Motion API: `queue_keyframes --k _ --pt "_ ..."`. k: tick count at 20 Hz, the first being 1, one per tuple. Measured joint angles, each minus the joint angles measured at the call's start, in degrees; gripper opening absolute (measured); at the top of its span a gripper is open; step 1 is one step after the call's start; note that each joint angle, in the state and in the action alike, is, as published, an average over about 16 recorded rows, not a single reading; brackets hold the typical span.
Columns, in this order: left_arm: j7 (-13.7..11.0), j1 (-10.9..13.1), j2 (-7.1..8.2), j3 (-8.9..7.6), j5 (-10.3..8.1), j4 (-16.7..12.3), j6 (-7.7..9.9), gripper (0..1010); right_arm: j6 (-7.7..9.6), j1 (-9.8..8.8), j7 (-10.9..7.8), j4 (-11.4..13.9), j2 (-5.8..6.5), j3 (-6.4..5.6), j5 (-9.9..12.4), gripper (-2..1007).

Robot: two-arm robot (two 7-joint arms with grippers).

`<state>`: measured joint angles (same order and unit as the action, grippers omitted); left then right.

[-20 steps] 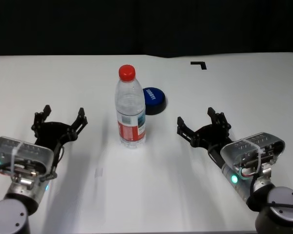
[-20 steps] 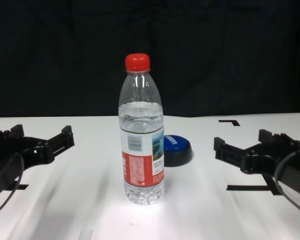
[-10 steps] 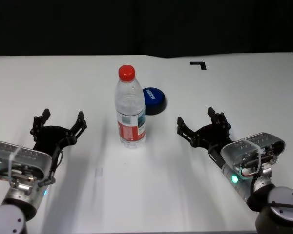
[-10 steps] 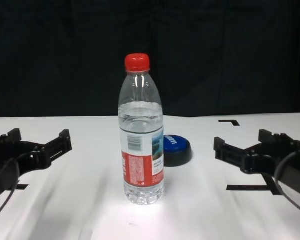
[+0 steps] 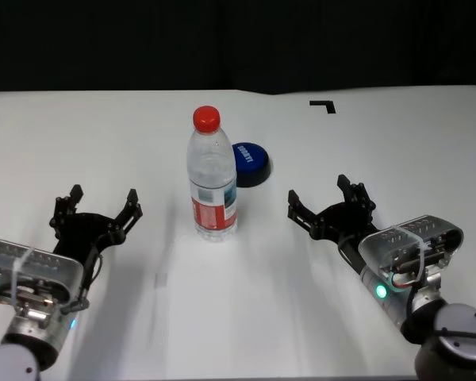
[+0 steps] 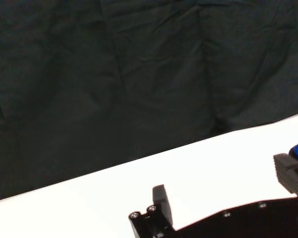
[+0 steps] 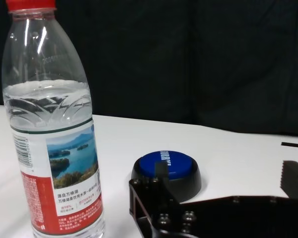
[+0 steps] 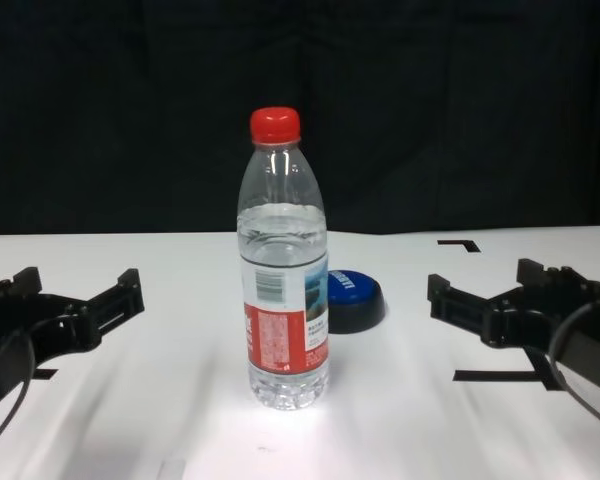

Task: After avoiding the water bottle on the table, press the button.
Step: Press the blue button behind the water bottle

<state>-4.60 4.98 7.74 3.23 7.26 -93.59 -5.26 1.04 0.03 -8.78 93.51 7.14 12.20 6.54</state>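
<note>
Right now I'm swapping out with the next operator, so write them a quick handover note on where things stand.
Left end effector: open, empty, low over the table on the left.
Right end effector: open, empty, on the right.
Water bottle: upright mid-table, untouched.
Button: just behind the bottle, toward the right side.
Done: nothing pressed.
Left: route around the bottle and press the button; the right side looks clearer.

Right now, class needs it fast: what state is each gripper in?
Left gripper: open, holding nothing, over the flat white table.
Right gripper: open, holding nothing.
</note>
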Motion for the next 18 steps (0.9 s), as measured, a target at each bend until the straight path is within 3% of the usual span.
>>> queue_keyframes --k 18 --pt "0.11 1.16 -0.03 0.42 0.09 -1.01 0.47 1003 0.0 0.0 0.0 0.0 0.0 0.0 0.0 1003"
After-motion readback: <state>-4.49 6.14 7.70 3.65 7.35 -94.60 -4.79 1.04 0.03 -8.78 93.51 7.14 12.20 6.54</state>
